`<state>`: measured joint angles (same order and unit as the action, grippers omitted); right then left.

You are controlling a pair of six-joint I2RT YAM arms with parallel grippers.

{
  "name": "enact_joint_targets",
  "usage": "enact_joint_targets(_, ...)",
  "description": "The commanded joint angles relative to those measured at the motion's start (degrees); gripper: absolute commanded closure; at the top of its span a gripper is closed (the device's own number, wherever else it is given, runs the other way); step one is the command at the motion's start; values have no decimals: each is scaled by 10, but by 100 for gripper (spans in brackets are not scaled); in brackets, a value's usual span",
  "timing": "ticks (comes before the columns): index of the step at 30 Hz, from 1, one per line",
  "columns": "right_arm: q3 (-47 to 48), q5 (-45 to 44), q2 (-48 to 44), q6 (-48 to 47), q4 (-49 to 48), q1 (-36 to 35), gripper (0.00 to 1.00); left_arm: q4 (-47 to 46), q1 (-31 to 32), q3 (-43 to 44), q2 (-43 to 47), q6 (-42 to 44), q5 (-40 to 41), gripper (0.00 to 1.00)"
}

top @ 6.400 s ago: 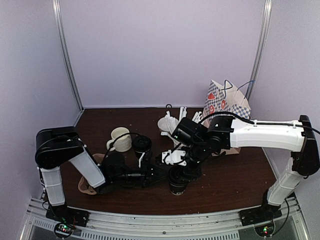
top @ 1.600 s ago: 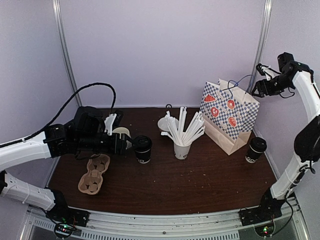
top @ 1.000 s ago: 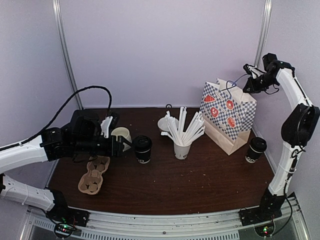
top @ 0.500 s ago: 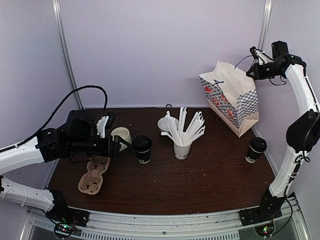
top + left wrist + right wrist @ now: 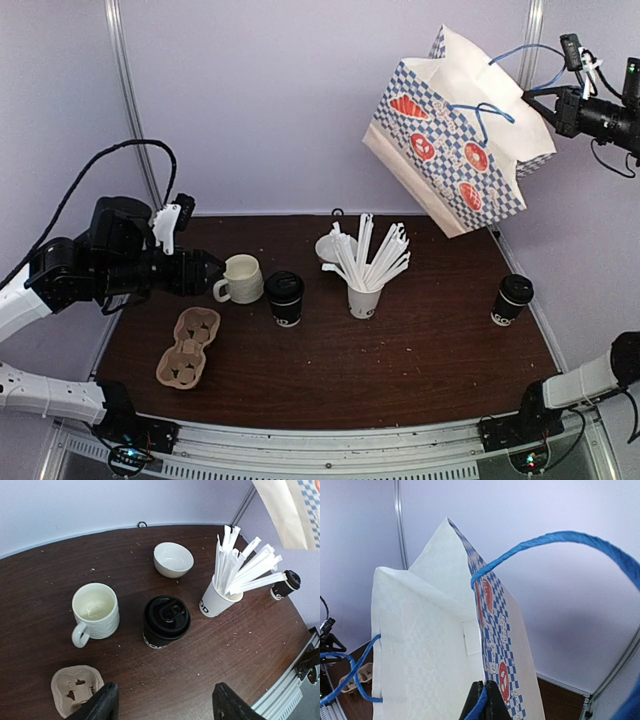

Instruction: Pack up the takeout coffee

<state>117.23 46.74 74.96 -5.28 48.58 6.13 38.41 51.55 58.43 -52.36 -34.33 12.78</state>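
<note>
One black lidded takeout coffee cup (image 5: 285,297) (image 5: 166,621) stands mid-table. The other takeout coffee cup (image 5: 512,299) (image 5: 285,584) stands at the right edge. A blue-checked paper bag (image 5: 455,130) (image 5: 430,645) hangs tilted high above the table's right side. My right gripper (image 5: 558,108) (image 5: 484,700) is shut on the bag's blue string handle (image 5: 555,537). My left gripper (image 5: 205,270) (image 5: 166,710) hovers left of the middle cup. It is open and nothing sits between its fingers.
A cream mug (image 5: 242,279) (image 5: 95,611) stands just left of the middle cup. A white cup of stirrers (image 5: 365,290) (image 5: 215,600) stands to the right of that cup and a white bowl (image 5: 335,247) (image 5: 173,559) is farther back. A cardboard cup carrier (image 5: 187,347) (image 5: 75,690) lies front left.
The right arm has lifted the bag off the table, high into the air and tilted. The left gripper has drawn back to the left, away from the middle cup.
</note>
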Motion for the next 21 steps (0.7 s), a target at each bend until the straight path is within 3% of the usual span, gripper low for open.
enact_joint_targets(1, -53, 125, -56, 16, -17, -9, 100, 58, -7, 47, 4, 51, 66, 32)
enact_joint_targets(6, -56, 219, -99, -56, 82, -11, 100, 77, -15, 62, -1, 73, 101, 32)
enact_joint_targets(12, -17, 252, -116, -117, 175, -11, 100, 72, -27, 58, -7, 73, 101, 32)
enact_joint_targets(21, -51, 382, -133, -95, 178, -15, 100, 104, -49, 88, -20, 101, 97, 31)
